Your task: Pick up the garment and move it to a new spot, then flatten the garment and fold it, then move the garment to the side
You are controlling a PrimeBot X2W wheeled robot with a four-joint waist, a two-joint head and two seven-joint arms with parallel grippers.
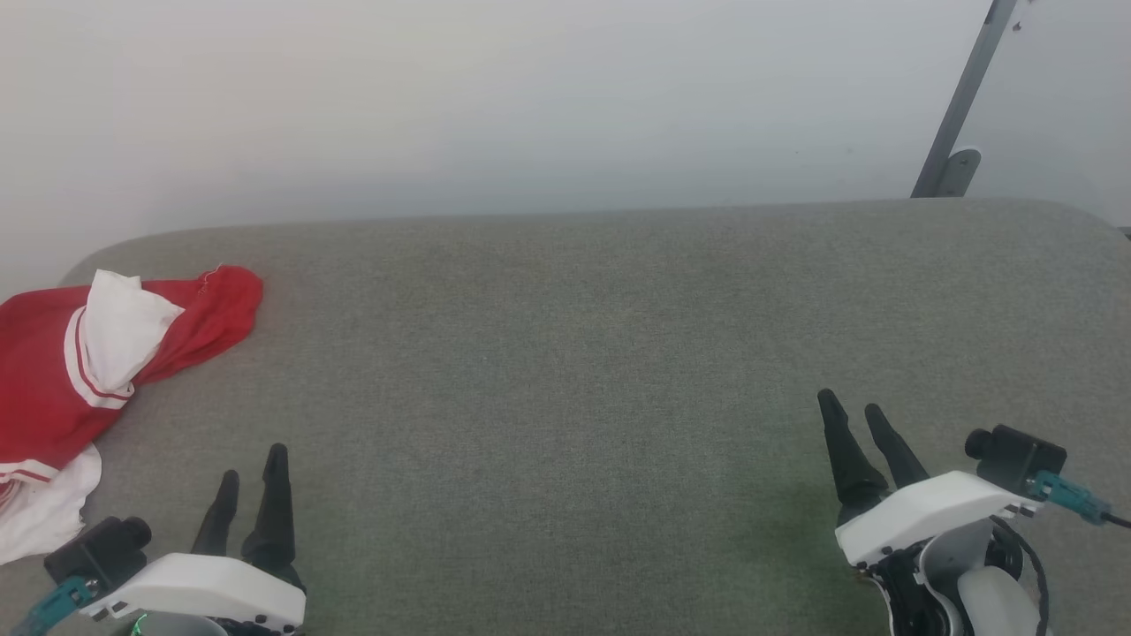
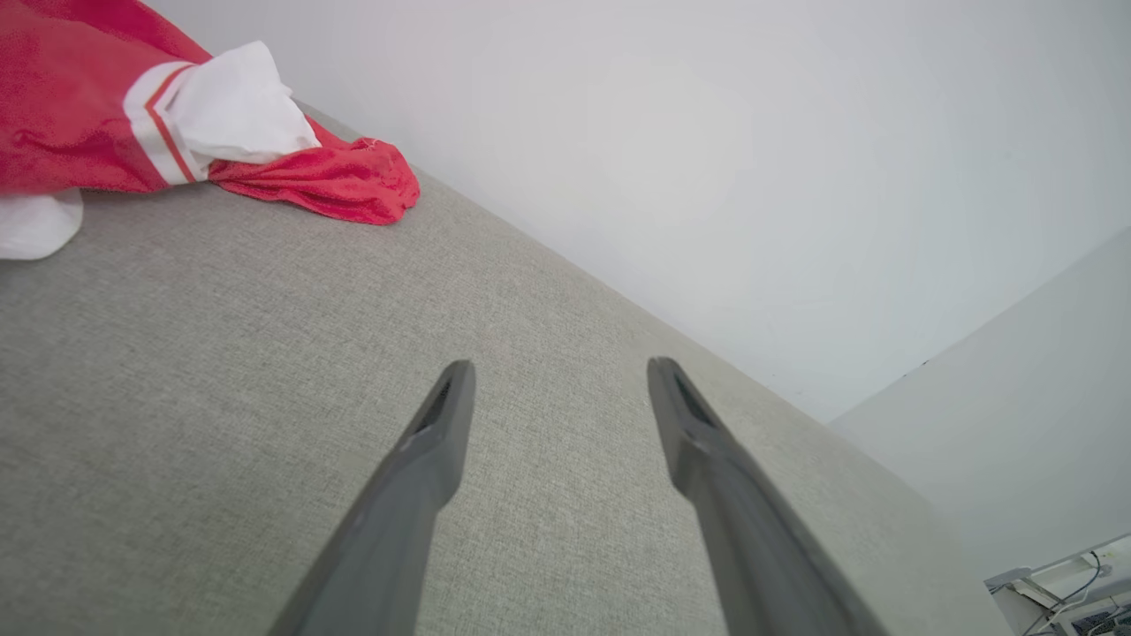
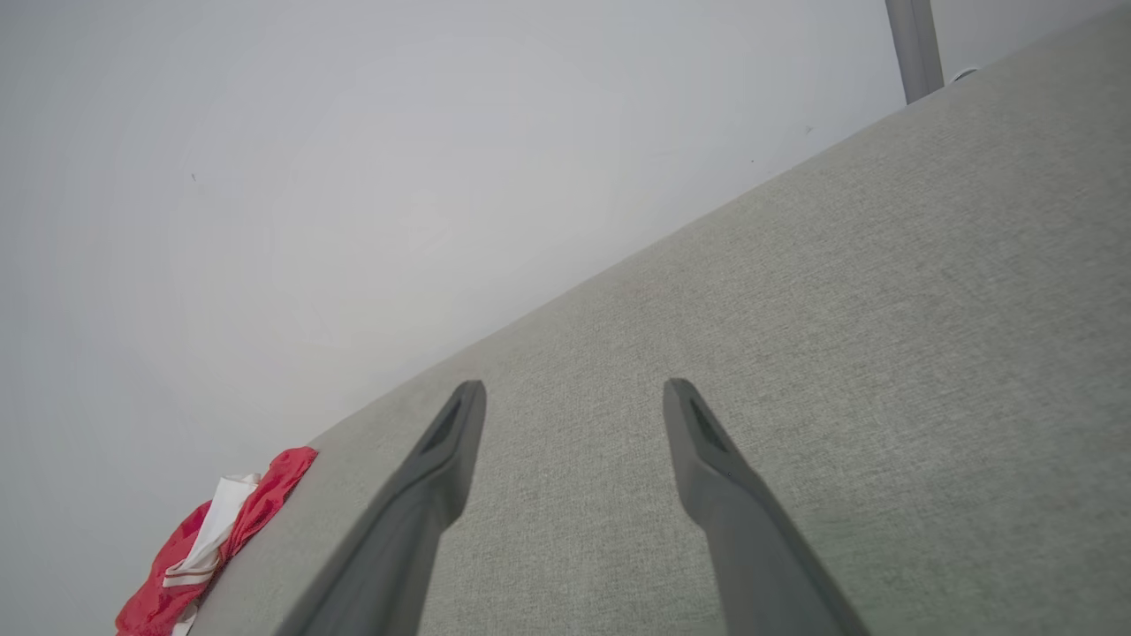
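The garment, red with white sleeves and striped trim, lies crumpled at the far left edge of the grey fabric surface. It also appears as a garment heap at the upper left of the left wrist view and as a small garment patch at the lower left of the right wrist view. My left gripper rests open at the lower left, to the right of the garment and apart from it. My right gripper stands open at the lower right, far from it. Nothing lies between either pair of fingers.
A pale wall runs behind the grey surface. A grey metal post with a bracket leans at the back right corner. The surface's rounded far edge crosses the head view.
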